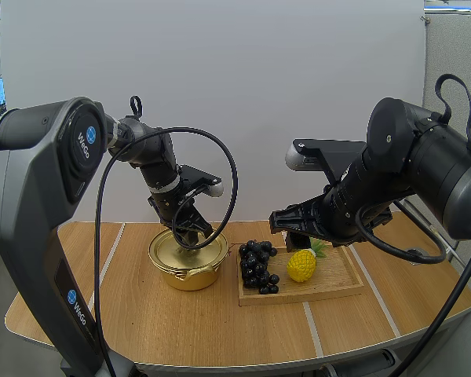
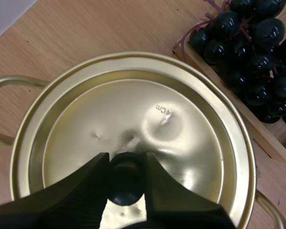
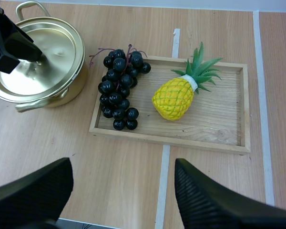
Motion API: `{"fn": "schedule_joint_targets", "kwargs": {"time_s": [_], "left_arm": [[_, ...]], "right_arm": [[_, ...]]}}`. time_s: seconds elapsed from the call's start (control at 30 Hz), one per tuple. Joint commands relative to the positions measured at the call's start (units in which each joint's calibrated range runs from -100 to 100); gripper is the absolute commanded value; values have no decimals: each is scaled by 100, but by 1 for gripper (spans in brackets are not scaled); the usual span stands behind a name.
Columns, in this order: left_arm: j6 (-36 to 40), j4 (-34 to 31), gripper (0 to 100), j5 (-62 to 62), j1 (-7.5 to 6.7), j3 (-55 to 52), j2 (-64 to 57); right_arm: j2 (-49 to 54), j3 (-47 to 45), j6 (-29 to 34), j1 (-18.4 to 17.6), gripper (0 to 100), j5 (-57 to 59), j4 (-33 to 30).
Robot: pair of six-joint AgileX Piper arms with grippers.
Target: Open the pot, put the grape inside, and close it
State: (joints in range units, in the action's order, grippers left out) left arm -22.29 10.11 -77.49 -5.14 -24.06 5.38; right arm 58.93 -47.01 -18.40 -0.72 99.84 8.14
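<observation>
Pinching the lid knob with the left gripper, ready to lift it off the pot. Holding the right gripper wide over the counter, likely meant for the grapes on the tray end beside the pot.

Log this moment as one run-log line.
stage: opening pot | left gripper: shut on knob of lid, lid on pot | right gripper: open, above table before tray | grapes: on tray beside pineapple
</observation>
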Motion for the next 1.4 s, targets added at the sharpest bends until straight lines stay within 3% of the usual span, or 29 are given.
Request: {"fn": "schedule_joint_targets", "kwargs": {"time_s": [0.0, 0.2, 0.5, 0.8, 1.03, 1.23, 1.37], "left_arm": [[202, -128, 0, -406, -10, 370, -420], [239, -128, 0, -1092, -10, 1273, -1307], [551, -298, 0, -1074, -10, 3063, -2635], [1173, -1206, 0, -711, -10, 5190, -3017], [1461, -1814, 0, -327, -10, 6520, -3017], [1603, -1934, 0, 141, -10, 7046, -3017], [1602, -1943, 0, 750, -10, 7398, -3049]], "right_arm": [[5, 51, 16, 18, 100, 16, 59], [5, 51, 16, 18, 100, 16, 59], [5, 51, 16, 18, 100, 16, 59], [5, 51, 16, 18, 100, 16, 137], [-70, 51, 16, 18, 100, -644, 445], [-682, 51, -64, 18, 100, -920, 605], [-1623, 66, -468, 18, 100, -1224, 1035]]}}
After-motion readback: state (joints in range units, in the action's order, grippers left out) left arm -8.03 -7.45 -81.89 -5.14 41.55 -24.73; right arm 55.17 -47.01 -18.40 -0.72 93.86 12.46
